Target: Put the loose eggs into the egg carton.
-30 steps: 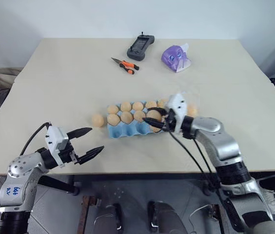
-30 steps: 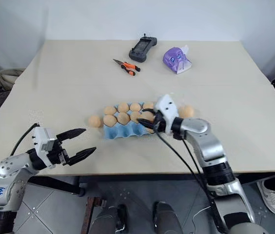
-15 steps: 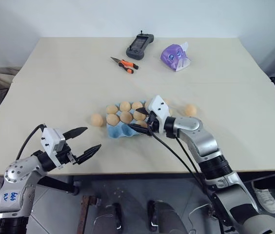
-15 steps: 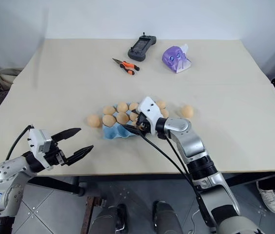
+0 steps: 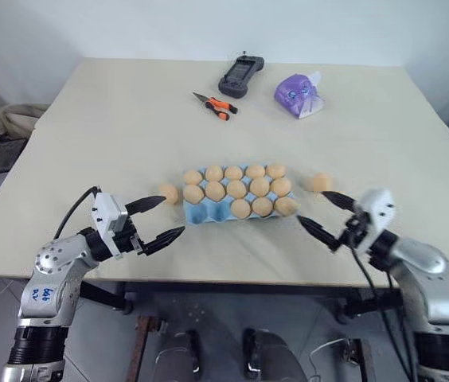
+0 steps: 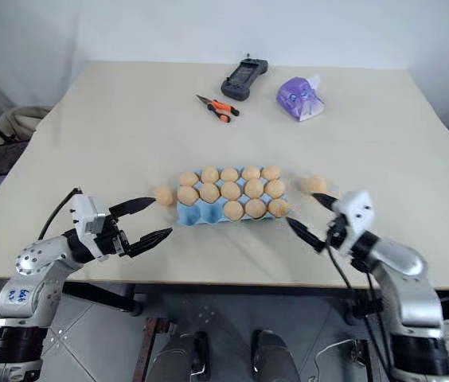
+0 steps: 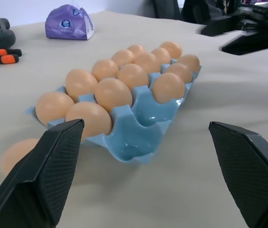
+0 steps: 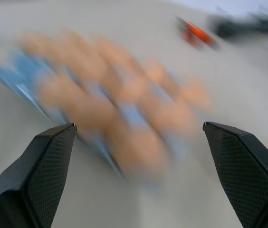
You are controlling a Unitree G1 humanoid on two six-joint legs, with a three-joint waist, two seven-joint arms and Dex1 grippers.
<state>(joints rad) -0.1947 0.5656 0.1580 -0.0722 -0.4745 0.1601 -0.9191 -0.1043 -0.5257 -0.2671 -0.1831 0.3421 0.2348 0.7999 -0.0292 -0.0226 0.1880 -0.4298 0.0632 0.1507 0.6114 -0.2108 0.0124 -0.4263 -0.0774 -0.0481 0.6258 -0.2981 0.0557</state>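
The right hand hangs open beside the light blue egg carton.

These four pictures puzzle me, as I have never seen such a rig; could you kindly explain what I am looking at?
It is a humanoid robot with two arms, each ending in two black fingers. The two wide pictures come from cameras on its head, looking down over a table. The two close ones come from cameras on its wrists, looking out between the fingers.

On the table lies a blue egg carton with thirteen eggs and two bare cups at its near left end. One loose egg lies to its left, another loose egg to its right. Further back are pliers, a black handset and a purple tissue pack.

The left gripper and right gripper are both open and hold nothing.
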